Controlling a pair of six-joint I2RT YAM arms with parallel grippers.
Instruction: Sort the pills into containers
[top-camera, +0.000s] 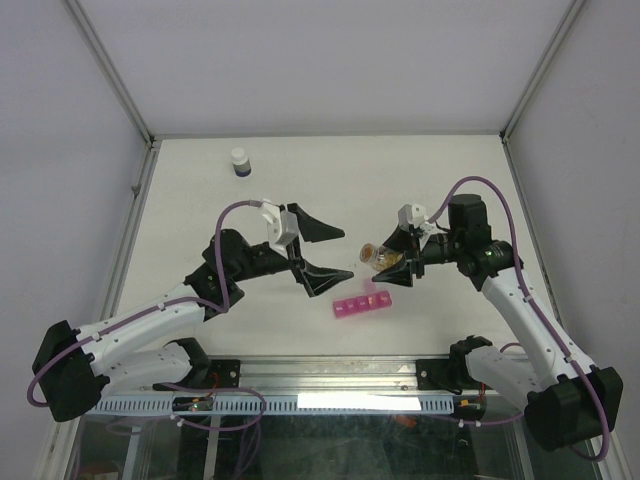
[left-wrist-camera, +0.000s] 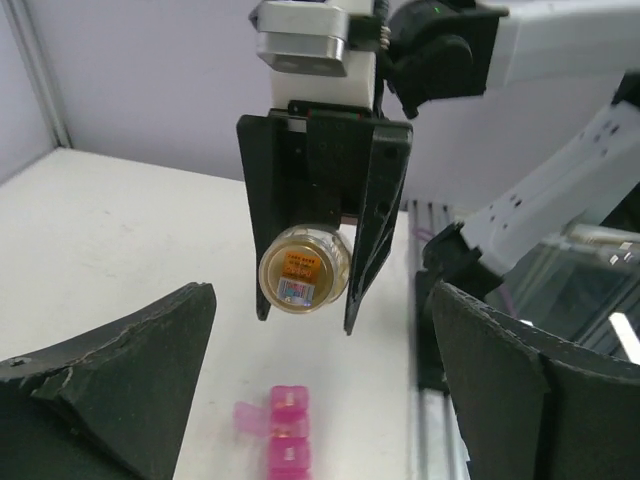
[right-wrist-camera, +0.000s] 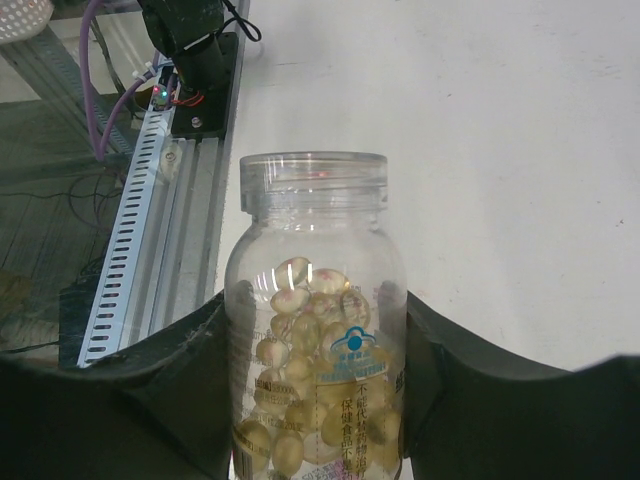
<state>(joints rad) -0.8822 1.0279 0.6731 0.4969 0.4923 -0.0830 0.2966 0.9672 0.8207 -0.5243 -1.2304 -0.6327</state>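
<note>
The right gripper (top-camera: 392, 268) is clamping a capped pill bottle (top-camera: 374, 254) just beyond the containers (top-camera: 362, 303), which are lying left-to-right; the left gripper (top-camera: 338, 256) is gaping empty.

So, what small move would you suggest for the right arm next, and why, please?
I'd probably hold the right gripper still while the left one turns the cap: it grips the pill bottle, which is still capped, and one lid at the pink pill box's end seems open.
</note>
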